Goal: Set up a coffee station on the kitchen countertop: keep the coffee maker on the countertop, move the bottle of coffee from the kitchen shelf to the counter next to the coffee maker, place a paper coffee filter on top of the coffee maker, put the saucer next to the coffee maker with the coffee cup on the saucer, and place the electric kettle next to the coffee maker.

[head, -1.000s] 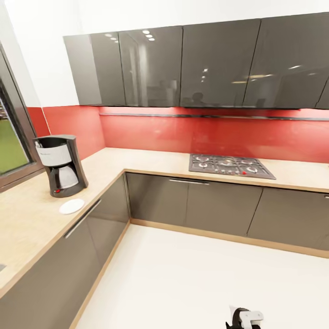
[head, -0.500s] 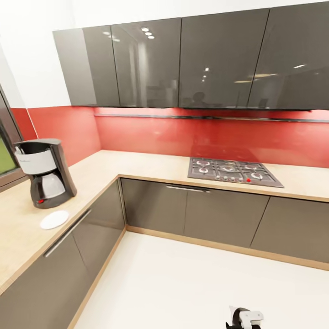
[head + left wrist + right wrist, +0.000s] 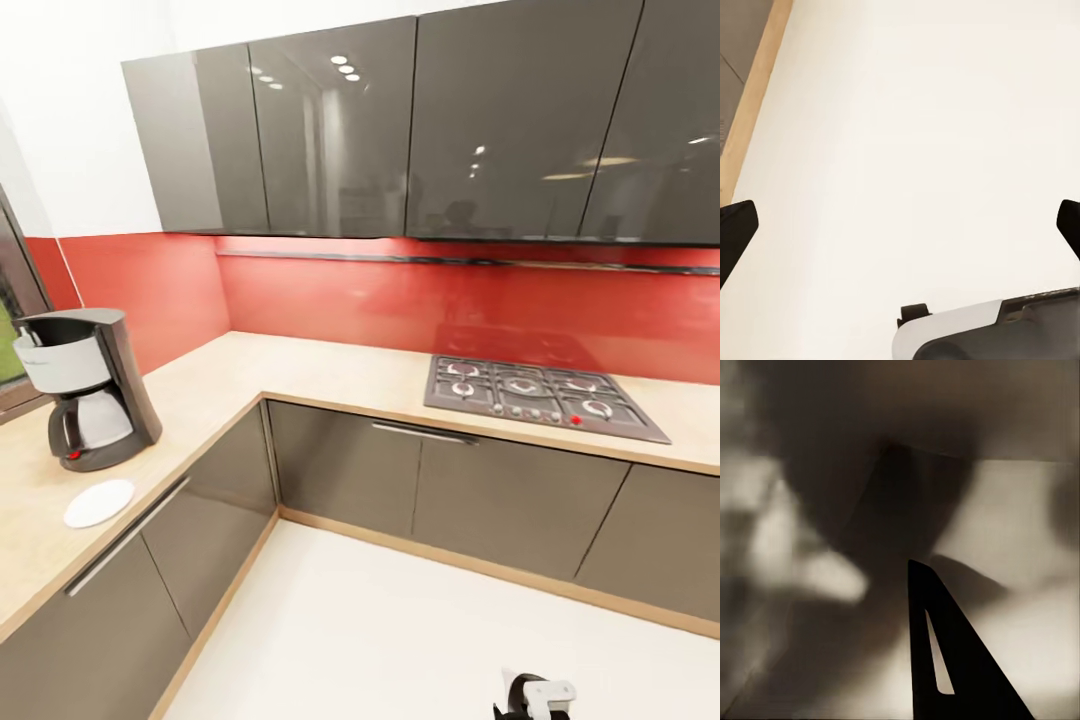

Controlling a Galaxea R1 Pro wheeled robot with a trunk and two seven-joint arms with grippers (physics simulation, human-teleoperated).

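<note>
Left gripper (image 3: 900, 225) is hanging open over the floor; the right one's state I cannot tell — blurred, perhaps holding something dark. While driving, be watching the coffee maker (image 3: 82, 385) and the saucer (image 3: 98, 502) just beside it on the kitchen countertop (image 3: 330, 370).

I see a gas hob (image 3: 541, 397) with a red knob set in the far run, glossy grey wall cupboards (image 3: 400, 125) above a red splashback (image 3: 400, 300), grey base doors (image 3: 450, 495), pale floor (image 3: 400, 630), and perhaps a window (image 3: 10, 300) at the far left.
</note>
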